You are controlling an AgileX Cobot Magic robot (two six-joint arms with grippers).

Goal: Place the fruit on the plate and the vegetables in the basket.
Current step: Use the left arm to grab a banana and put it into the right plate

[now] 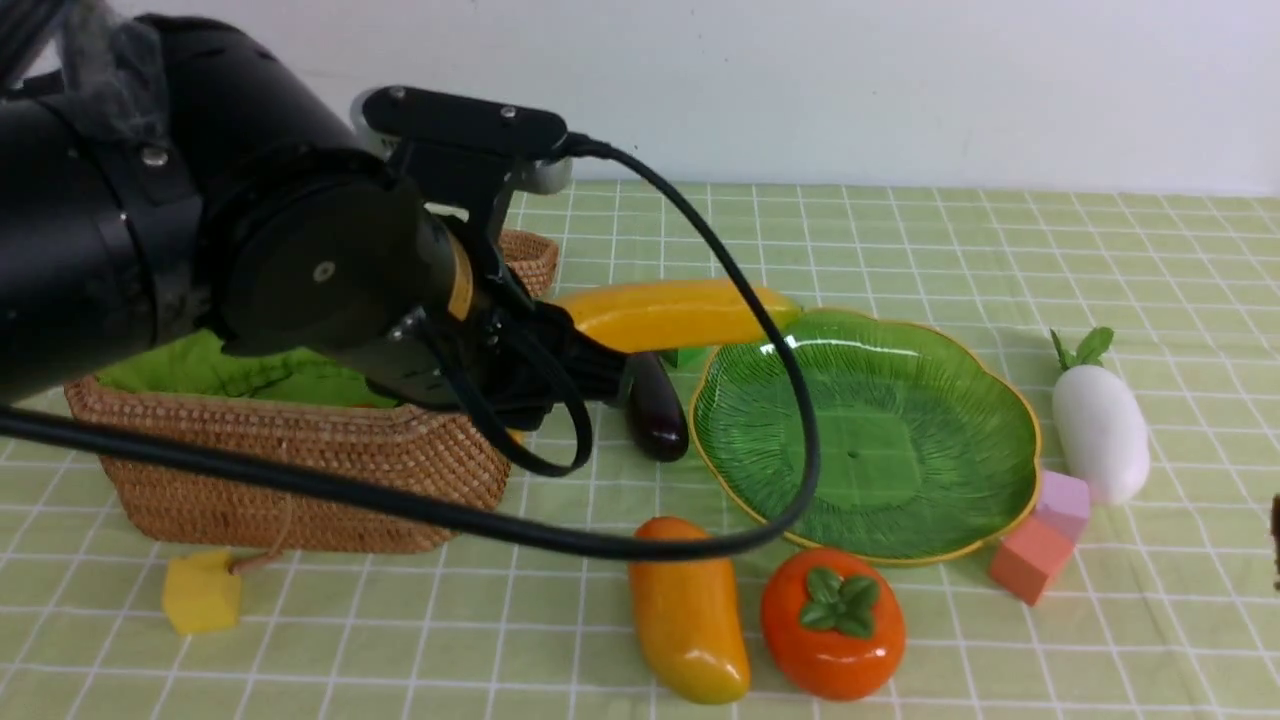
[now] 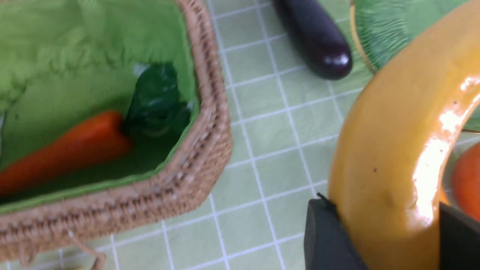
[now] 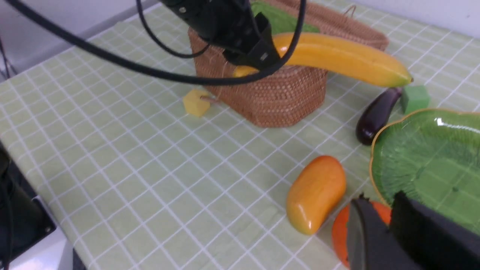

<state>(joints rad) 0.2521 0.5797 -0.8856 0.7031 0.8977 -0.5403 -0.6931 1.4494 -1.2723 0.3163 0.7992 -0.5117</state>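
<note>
Orange carrot (image 2: 67, 150) inside green-lined wicker basket (image 2: 210, 123)

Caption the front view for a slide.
Left claw holds the banana aloft between the wicker basket and the empty green plate.

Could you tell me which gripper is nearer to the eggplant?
Left. The left gripper, holding the banana, hovers right by the eggplant; the right gripper sits beyond the plate.

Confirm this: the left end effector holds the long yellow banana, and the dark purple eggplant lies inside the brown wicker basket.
Not quite. The left end effector holds the long yellow banana, but the dark purple eggplant lies on the cloth outside the brown wicker basket, as the front view shows.
</note>
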